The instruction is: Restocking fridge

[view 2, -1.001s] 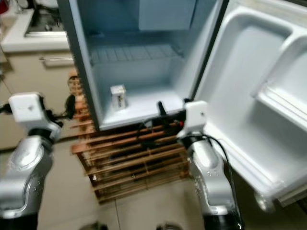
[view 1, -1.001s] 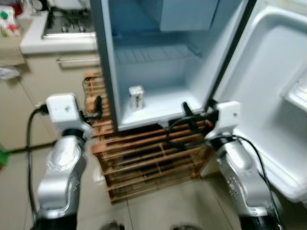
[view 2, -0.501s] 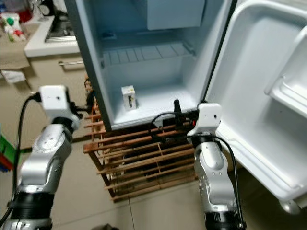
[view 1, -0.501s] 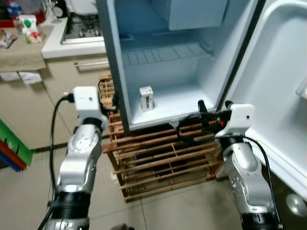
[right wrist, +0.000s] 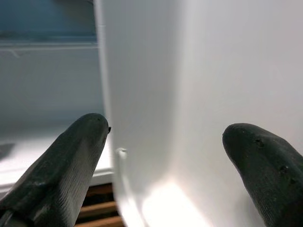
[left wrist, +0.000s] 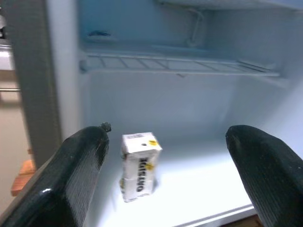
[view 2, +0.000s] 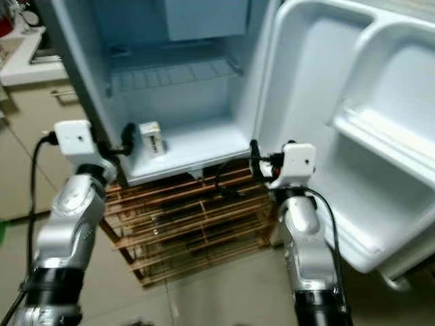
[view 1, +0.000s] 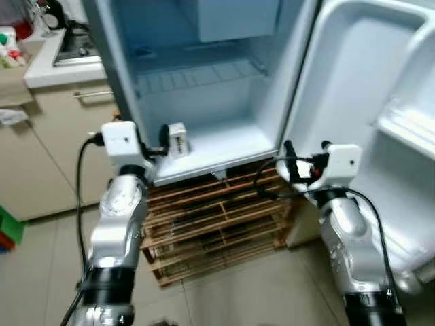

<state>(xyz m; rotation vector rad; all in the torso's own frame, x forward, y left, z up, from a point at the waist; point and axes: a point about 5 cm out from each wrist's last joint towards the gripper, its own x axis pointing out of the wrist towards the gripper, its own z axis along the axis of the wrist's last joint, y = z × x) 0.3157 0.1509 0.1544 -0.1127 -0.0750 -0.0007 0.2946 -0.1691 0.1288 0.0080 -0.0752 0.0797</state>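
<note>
Since half a second earlier the camera had swung, so the whole scene sat differently in the eye views, and the left gripper point(view 1: 162, 139) had come up level with the front lip of the open white fridge point(view 1: 204, 88), where before it hung lower beside the cabinet wall.

Left of the fridge stood a beige kitchen counter with a steel hob point(view 1: 64, 58). At the fridge's left front edge the left gripper held its two black fingers point(left wrist: 78, 161) spread wide with nothing between them, aimed into the compartment. Just inside, on the fridge floor near its left wall, stood the small white carton with dark lettering point(left wrist: 138, 165), upright and apart from the fingers. Under the fridge sat a slatted wooden rack point(view 1: 217, 217). At the fridge's right edge, by the hinge, the right gripper point(view 1: 289, 159) faced the white inner door panel point(right wrist: 199, 94), fingers also parted and empty.

With the carton apparently already placed, the step seemed to be clearing out or fetching more: drawing the left gripper straight back from the fridge lip would avoid clipping the carton.
</note>
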